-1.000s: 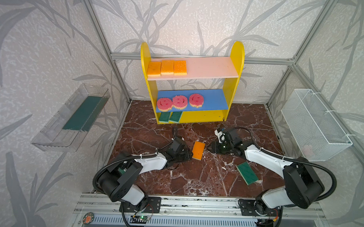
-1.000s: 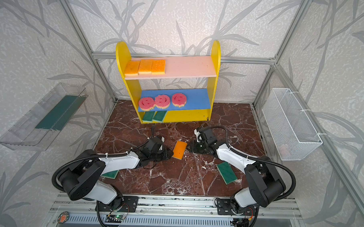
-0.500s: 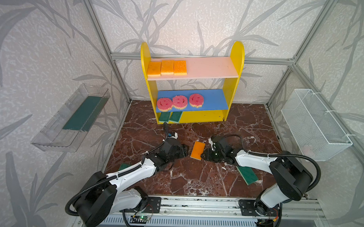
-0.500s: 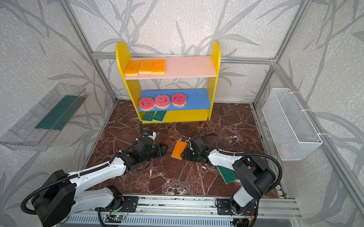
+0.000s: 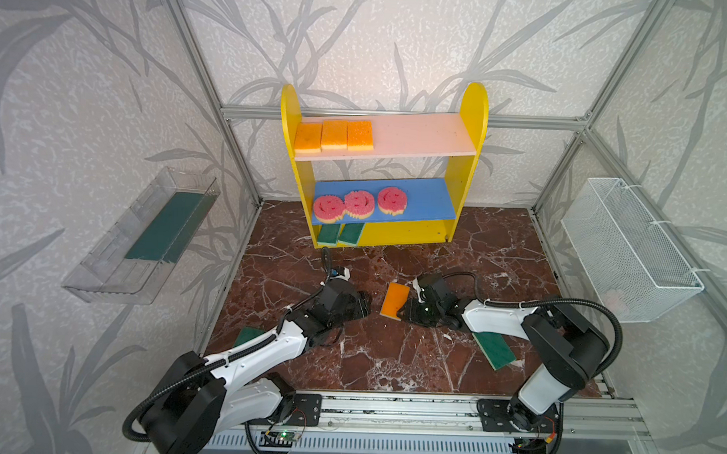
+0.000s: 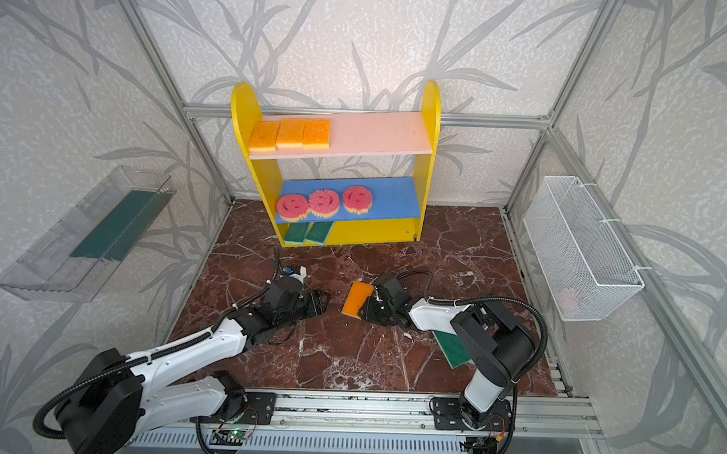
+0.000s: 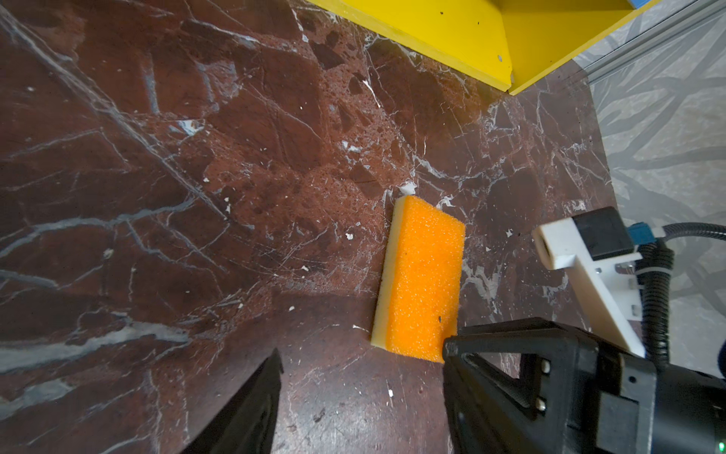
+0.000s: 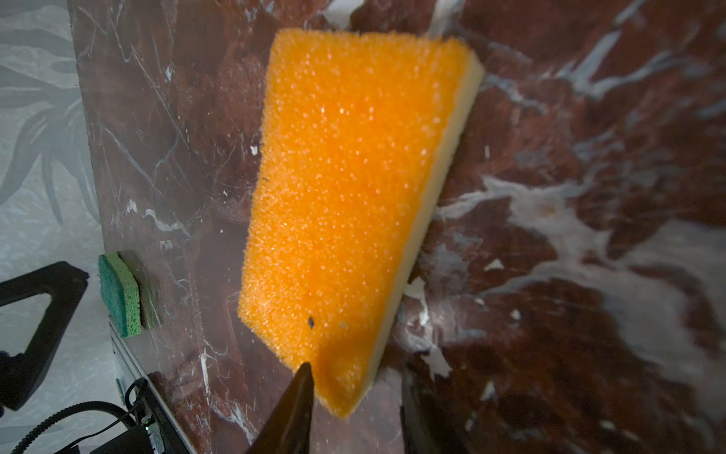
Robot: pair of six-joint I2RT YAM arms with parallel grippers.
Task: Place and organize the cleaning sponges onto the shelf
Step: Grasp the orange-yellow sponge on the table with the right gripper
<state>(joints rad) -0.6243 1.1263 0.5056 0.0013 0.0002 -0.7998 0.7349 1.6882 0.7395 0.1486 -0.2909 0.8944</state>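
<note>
The orange sponge (image 5: 394, 300) has a pale yellow layer; the floor (image 5: 390, 362) is dark red-brown marble with thin white veins

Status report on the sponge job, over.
Left hand open, empty. Right hand straddles end of orange sponge on floor; grip unclear. Shelf unobstructed.

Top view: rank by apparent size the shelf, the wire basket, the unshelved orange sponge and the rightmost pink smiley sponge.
1. shelf
2. wire basket
3. unshelved orange sponge and rightmost pink smiley sponge: these look alike and sit at different heights, so unranked.
</note>
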